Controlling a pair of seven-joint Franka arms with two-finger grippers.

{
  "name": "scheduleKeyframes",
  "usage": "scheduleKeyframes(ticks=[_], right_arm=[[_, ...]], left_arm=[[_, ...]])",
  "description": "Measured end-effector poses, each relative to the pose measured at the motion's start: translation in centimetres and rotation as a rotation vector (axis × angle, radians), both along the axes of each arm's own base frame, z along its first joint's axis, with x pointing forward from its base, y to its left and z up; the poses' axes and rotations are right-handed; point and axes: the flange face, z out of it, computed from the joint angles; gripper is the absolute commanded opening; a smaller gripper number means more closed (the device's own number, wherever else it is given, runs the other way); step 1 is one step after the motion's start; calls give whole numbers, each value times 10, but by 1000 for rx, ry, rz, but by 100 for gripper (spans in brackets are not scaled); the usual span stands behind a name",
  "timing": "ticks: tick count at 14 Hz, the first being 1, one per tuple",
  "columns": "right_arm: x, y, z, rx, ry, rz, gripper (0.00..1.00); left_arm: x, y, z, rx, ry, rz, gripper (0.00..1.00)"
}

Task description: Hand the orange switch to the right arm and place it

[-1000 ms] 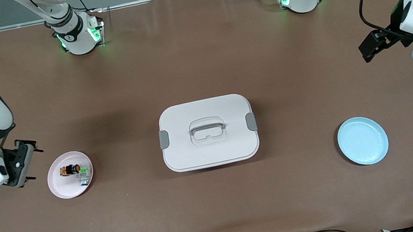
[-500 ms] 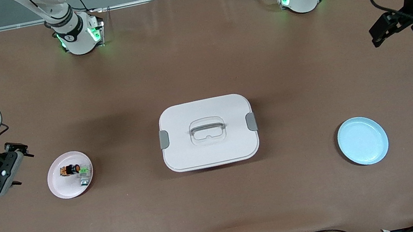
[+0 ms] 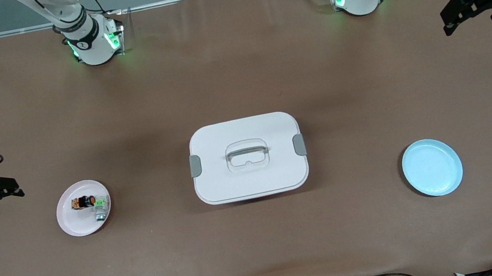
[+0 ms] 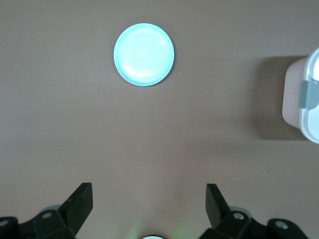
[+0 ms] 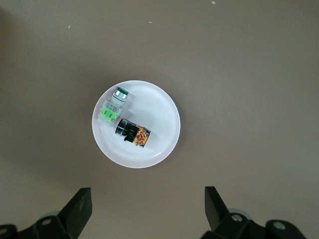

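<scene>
Brown matting covers the whole counter (image 3: 265, 246), with both arm bases standing along its edge farthest from the front camera. At the middle sits a white rectangular lidded plastic box (image 3: 248, 158) with grey side clasps and a recessed handle in its lid. Toward the right arm's end lies a small round pale pink plate (image 3: 73, 221), and on it rests the orange switch (image 3: 84, 202), a tiny black barrel with orange cap and orange marks, lying on its side. Touching it on the same plate is a small green-and-silver part (image 3: 100, 208), a little nearer the front camera. Toward the left arm's end lies a round light blue plate (image 3: 432, 167) with nothing on it, well apart from the box. The right gripper (image 3: 2, 188) hangs over bare counter just beside the pink plate, at the right arm's end, its jaws spread wide and holding nothing; its wrist view looks straight down on the plate and both parts. The left gripper (image 3: 459, 12) hangs over bare counter at the left arm's end, likewise spread wide and holding nothing.
</scene>
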Motion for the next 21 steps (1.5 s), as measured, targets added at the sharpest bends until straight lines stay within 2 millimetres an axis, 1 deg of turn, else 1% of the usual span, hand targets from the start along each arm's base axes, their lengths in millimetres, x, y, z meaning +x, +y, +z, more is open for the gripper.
scheduleKeyframes(ticks=[3,4,6,8,11,14,15,17,18,21], right_arm=[[1,-2,30,2,10,-57,100],[-1,-2,45,3,19,-60,100],[-4,-4,75,3,28,-63,100],[-7,-3,96,-2,4,-64,100],[-11,-4,116,-13,-25,-69,100],[-19,-17,141,-21,-63,-100,100],[-22,-17,148,-21,-71,-125,100],[-24,-9,156,-13,-80,-240,100],[-24,-2,161,-7,-87,-304,100],[-28,26,181,-4,-112,-454,100]], left_arm=[[-6,0,3,-3,-5,-19,100],[-6,1,5,-4,-8,-17,100],[-6,8,8,-11,-17,-4,100],[-5,14,10,-16,-24,8,100],[-5,15,10,-37,-24,12,100],[0,16,8,-40,-31,13,100],[4,17,8,-42,-33,10,100],[10,19,9,-43,-35,-19,100],[13,19,8,-44,-34,-36,100],[18,18,5,-45,-28,-54,100]])
